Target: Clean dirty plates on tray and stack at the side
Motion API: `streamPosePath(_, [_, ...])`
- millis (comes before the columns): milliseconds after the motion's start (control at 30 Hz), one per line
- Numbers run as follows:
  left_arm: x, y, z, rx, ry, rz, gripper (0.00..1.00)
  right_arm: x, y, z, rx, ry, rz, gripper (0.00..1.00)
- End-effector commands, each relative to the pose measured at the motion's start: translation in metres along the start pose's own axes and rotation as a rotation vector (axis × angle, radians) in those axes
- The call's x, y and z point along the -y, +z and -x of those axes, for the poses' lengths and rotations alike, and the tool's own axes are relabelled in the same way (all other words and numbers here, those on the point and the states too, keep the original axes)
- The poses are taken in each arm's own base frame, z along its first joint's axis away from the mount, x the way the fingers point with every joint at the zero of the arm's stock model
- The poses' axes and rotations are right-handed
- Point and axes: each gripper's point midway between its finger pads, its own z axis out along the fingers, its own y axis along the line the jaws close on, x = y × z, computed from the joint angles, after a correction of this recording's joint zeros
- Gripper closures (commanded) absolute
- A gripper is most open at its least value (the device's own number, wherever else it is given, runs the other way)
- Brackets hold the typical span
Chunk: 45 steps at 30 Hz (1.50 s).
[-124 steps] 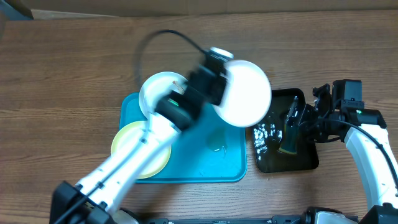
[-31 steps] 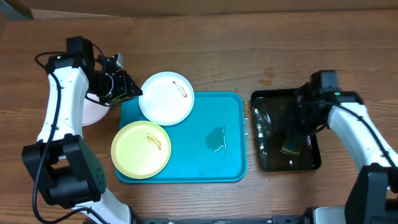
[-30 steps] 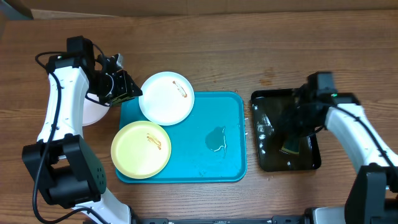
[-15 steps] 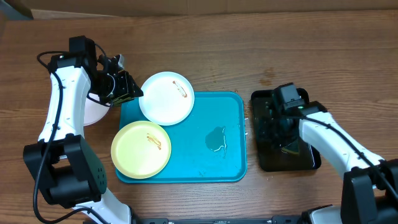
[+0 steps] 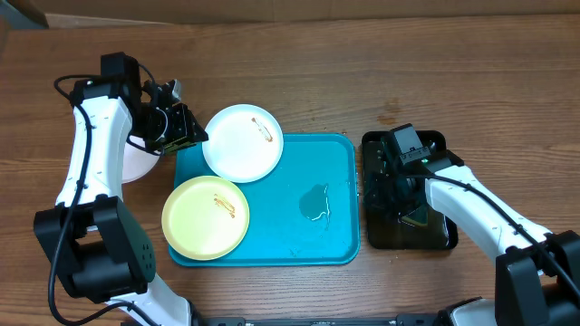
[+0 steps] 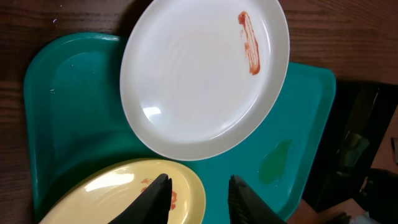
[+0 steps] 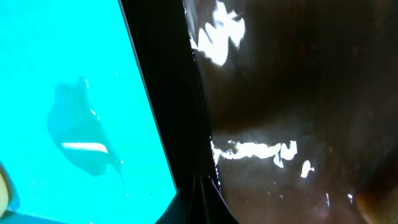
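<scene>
Three plates in all: two white, one pale yellow. One white plate point(image 5: 140, 166) sits on the bare table left of the tray, half hidden under the left arm. The second white plate point(image 5: 242, 143) rests on the far left corner of the turquoise tray point(image 5: 340, 240), hanging over its rim. The yellow plate point(image 5: 207, 215) lies on the near left corner, just beside the second white one. There is one blue tray, one black tray point(image 5: 442, 237) just to its right, and one small puddle point(image 5: 314, 201) on the blue one.

The left wrist view shows what the overhead only hints at: a long red smear point(image 6: 250, 43) on the white plate and a smaller one point(image 6: 171, 198) on the yellow. Only the overhead shows the plate off the tray.

The left gripper point(image 6: 199, 196) hangs above the gap between the two tray plates, fingers partly apart, nothing between them. The right gripper point(image 7: 202, 198) is pinched closed over the black tray's left rim; I cannot tell whether it touches.
</scene>
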Motion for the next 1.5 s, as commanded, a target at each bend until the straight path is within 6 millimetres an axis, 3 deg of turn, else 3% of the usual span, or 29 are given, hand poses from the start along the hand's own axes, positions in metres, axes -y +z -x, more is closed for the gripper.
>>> streamPosePath(0, [0.005, -0.009, 0.0, 0.028, 0.013, 0.008, 0.68, 0.002, -0.001, 0.013, 0.074, -0.008, -0.027, 0.96])
streamPosePath(133, [0.005, -0.009, 0.001, 0.03, 0.014, 0.008, 0.68, 0.003, -0.008, 0.052, 0.247, -0.018, -0.049, 0.91])
streamPosePath(200, [0.005, -0.009, 0.0, 0.029, 0.014, 0.008, 0.68, -0.002, -0.01, 0.059, 0.276, -0.025, -0.029, 0.9])
streamPosePath(933, [0.001, -0.009, 0.001, 0.033, 0.015, 0.034, 0.68, -0.027, 0.0, 0.041, 0.216, -0.062, 0.032, 0.9])
streamPosePath(1067, [0.001, -0.009, 0.003, 0.039, 0.018, 0.034, 0.67, -0.029, -0.003, 0.045, 0.234, -0.066, 0.041, 0.87])
streamPosePath(1167, [0.002, -0.01, 0.009, 0.064, 0.031, 0.032, 0.68, -0.04, -0.021, 0.059, 0.266, -0.101, 0.088, 0.77])
streamPosePath(1300, [0.003, -0.009, 0.013, 0.077, 0.029, 0.031, 0.68, -0.08, -0.051, 0.058, 0.233, -0.226, 0.265, 0.55])
streamPosePath(1467, [0.003, -0.009, 0.014, 0.084, 0.01, 0.029, 0.68, -0.121, -0.055, 0.055, 0.256, -0.304, 0.366, 0.36])
